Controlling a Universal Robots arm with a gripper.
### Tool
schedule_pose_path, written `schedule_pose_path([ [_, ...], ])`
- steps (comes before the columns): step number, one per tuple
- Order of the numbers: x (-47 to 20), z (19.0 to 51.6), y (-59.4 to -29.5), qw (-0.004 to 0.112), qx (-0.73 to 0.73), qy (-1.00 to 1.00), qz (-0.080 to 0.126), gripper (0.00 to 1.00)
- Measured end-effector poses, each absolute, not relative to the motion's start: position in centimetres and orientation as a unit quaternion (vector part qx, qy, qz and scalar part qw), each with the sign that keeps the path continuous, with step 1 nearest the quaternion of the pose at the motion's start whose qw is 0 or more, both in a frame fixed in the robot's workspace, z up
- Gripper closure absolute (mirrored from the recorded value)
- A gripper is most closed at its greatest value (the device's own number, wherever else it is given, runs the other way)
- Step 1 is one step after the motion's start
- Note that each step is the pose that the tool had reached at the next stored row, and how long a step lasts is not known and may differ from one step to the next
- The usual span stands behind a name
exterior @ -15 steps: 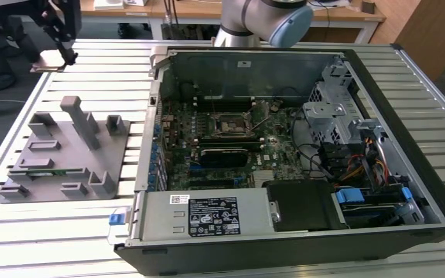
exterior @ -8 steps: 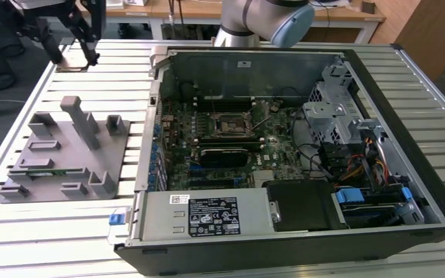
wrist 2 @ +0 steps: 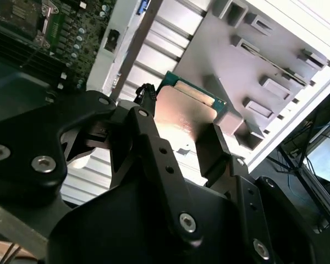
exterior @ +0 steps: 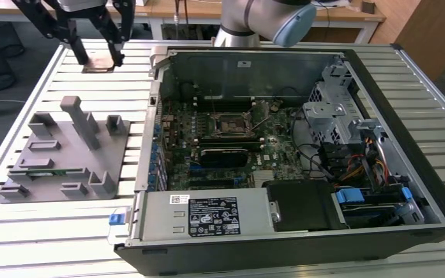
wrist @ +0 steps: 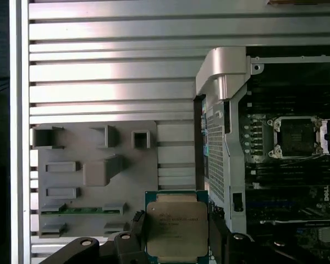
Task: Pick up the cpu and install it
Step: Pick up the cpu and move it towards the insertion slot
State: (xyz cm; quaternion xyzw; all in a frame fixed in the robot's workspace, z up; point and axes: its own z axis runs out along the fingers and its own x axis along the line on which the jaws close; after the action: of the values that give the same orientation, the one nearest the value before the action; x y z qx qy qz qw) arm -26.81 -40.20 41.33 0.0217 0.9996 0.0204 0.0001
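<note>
The hand (exterior: 99,58) hangs over the slatted metal table (exterior: 21,231) near its far corner on the exterior view's left, narrowed onto the single cpu (wrist: 177,230). Its two black fingers (wrist 2: 213,144) press on opposite edges of the chip, which is held flat with its silver-grey lid facing the first wrist view and a thin green rim showing round it. Bare slats lie around the hand on the far-edge side. One grey holding fixture (exterior: 56,156) lies along the table edge at the exterior view's left, nearer than the hand and apart from it, with one tall upright post, several low holders and one green memory stick (wrist: 80,210) lying in a slot. A narrow strip of bare slats separates the fixture from the one open computer case (exterior: 408,116), which takes up much of the table. Inside, the one square cpu socket (exterior: 229,124) sits near the middle of the motherboard (exterior: 207,168), well apart from the cpu, with the case wall (wrist: 223,137) standing between them.
</note>
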Motion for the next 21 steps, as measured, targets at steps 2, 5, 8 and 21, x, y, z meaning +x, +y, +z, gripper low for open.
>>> schedule_pose_path([
  [2, -25.9, 41.3, -40.2, 0.000, 0.022, 1.000, 0.020, 0.46],
  [5, -24.5, 41.2, -40.2, 0.000, 0.022, 1.000, 0.020, 0.46],
  [8, -23.2, 41.0, -40.2, 0.000, 0.022, 1.000, 0.020, 0.46],
  [21, -18.4, 40.7, -40.2, -0.009, 0.022, 1.000, 0.020, 0.46],
])
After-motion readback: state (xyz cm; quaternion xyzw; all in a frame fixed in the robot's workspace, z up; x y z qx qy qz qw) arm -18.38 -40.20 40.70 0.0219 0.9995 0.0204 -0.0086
